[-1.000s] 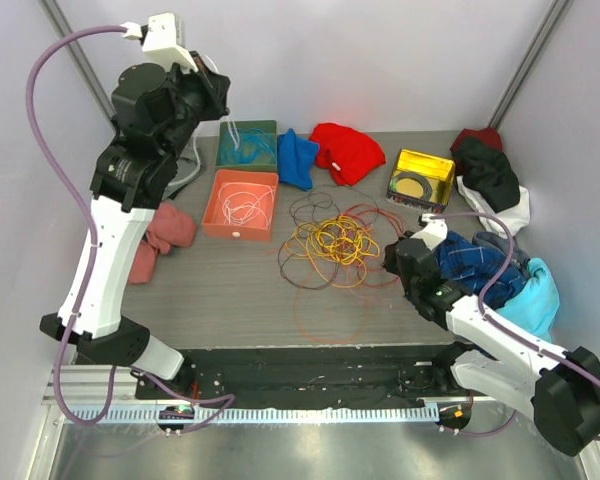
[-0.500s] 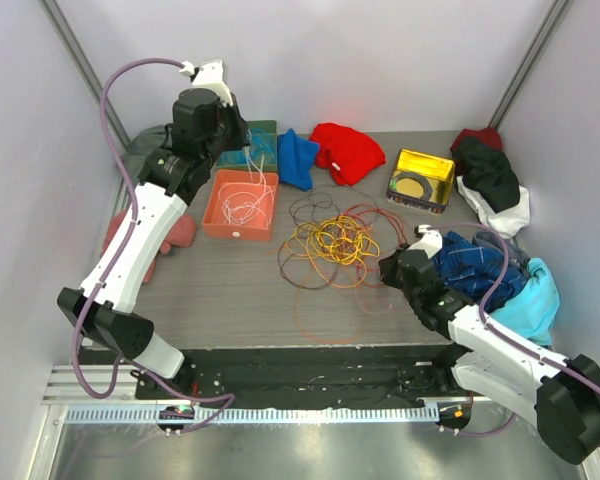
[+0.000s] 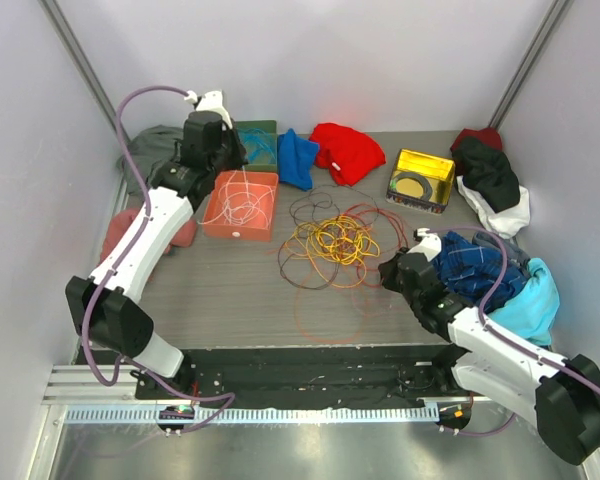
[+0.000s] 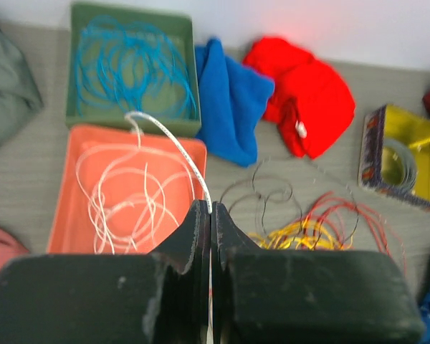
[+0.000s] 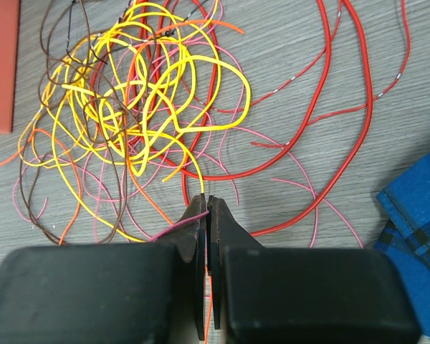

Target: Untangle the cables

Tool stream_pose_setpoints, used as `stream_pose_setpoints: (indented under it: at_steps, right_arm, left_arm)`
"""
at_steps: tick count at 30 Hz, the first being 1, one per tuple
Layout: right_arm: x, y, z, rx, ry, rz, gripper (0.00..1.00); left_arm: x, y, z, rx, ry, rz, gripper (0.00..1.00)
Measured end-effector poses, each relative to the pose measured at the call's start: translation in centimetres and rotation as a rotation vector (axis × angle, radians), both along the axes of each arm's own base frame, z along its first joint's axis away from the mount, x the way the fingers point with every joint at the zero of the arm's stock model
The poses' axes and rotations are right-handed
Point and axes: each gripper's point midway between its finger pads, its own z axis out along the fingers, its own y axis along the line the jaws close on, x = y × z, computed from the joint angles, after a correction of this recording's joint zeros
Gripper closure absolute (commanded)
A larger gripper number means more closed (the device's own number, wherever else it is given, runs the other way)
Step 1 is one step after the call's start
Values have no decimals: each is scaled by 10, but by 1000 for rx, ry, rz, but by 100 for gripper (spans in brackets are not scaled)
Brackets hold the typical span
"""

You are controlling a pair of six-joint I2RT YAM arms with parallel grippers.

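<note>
Once lowered at far left, dangling white cable (image 4: pixel 172 140) over orange tray (image 4: pixel 61 229) from clenched left gripper (image 4: pixel 209 215), nearly sorted; pink cable (image 5: pixel 175 228) pinched in right gripper (image 5: pixel 206 208).

Looks like a robot lab, a walled test cell. Shut in by plain pale walls (image 3: pixel 380 60) with metal posts (image 3: pixel 528 62) in the corners. Carries a left arm (image 3: pixel 145 235) and a right arm (image 3: pixel 500 340) bolted to a metal rail (image 3: pixel 280 412) at the near edge of the table (image 3: pixel 230 290). Set out with trays (image 3: pixel 238 232), cloths (image 3: pixel 350 150) and loose cables (image 3: pixel 330 245).
</note>
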Motion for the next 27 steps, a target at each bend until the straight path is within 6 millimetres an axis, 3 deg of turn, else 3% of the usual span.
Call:
stream_pose_setpoints:
  at_steps: [6,9,13,15,16,18,20,21,24,27]
  right_arm:
    - [0,3,-8,-4,22,12,99]
    - [-1,4,-9,-2,27,19,99]
    - [-1,5,-10,-1,28,23,99]
    - [-1,5,-9,1,26,22,99]
    - [-1,5,-8,2,23,22,99]
    - [-1,4,-7,5,18,22,99]
    - [-1,4,-5,9,10,22,99]
    - [-1,5,-4,11,8,22,99]
    - [-1,5,-3,13,4,22,99]
    - [-1,5,-3,12,4,22,99]
  left_arm:
    - [-12,-3,-63,3,133,-14,100]
    - [-14,-3,-83,11,173,-14,100]
    - [0,-8,-103,18,192,-13,97]
    - [5,-10,-120,31,226,-12,78]
    - [7,-11,-129,38,244,-10,59]
    - [7,-10,-145,56,281,-6,42]
    - [6,-7,-148,62,293,14,32]
    - [7,-5,-145,67,282,20,12]
    - [7,4,-126,85,233,51,0]
    - [2,15,-95,83,164,91,0]
